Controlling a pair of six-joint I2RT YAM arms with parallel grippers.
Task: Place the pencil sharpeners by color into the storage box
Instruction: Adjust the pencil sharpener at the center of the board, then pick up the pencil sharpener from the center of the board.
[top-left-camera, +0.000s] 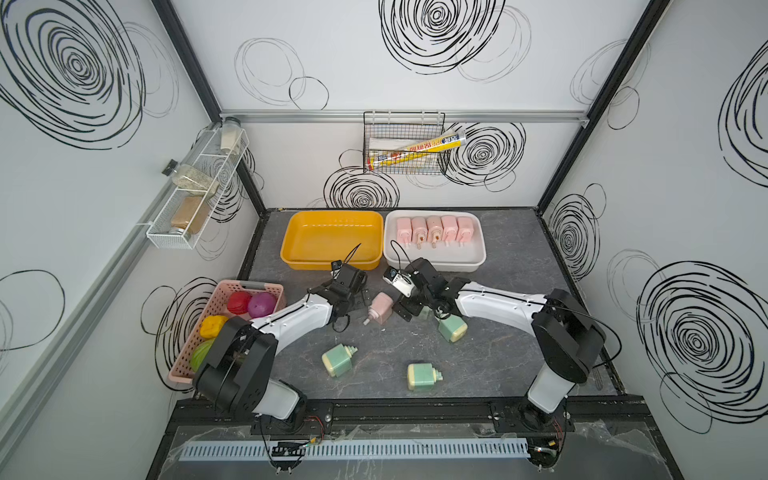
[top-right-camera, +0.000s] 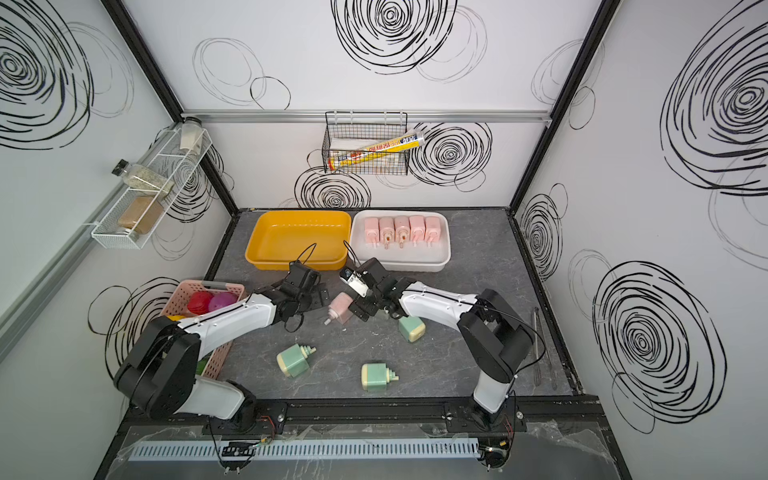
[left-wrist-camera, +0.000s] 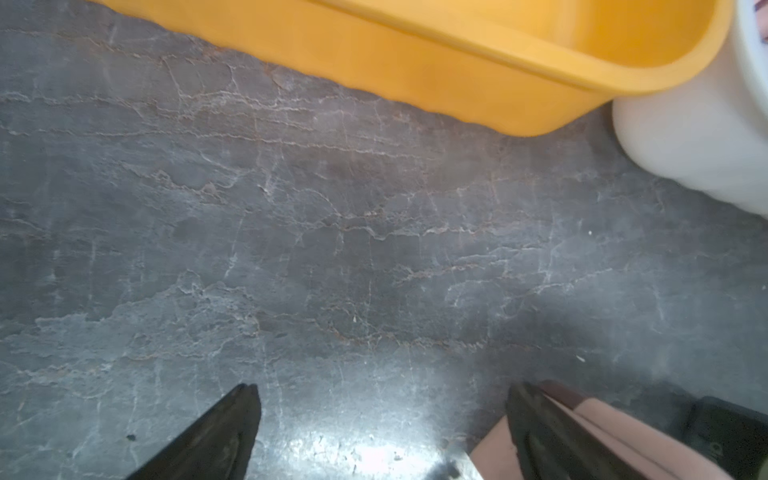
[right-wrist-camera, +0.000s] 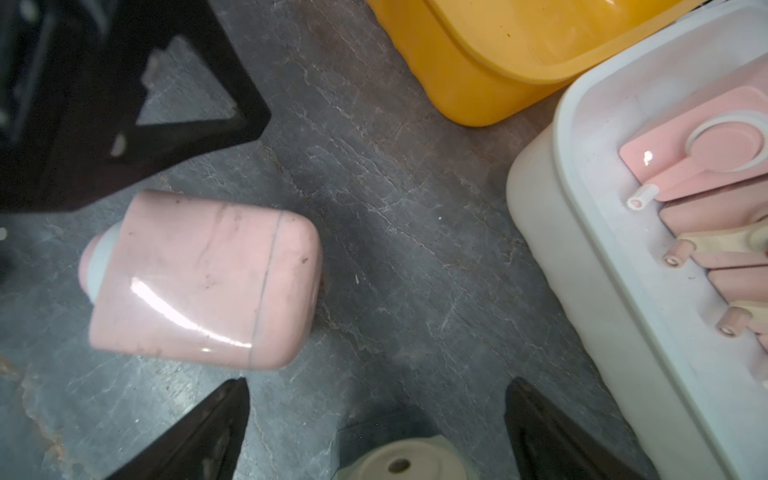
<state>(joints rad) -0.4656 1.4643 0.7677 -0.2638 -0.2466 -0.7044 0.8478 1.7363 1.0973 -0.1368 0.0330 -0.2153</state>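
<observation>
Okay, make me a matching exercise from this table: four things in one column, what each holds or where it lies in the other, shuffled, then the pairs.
1. yellow box
2. white box
3. loose pink sharpener
4. pink basket

A. holds round toy fruits
B. lies on the table, in no container
C. holds nothing
D. holds five pink sharpeners in a row

Pairs: 1-C, 2-D, 3-B, 4-A.
</observation>
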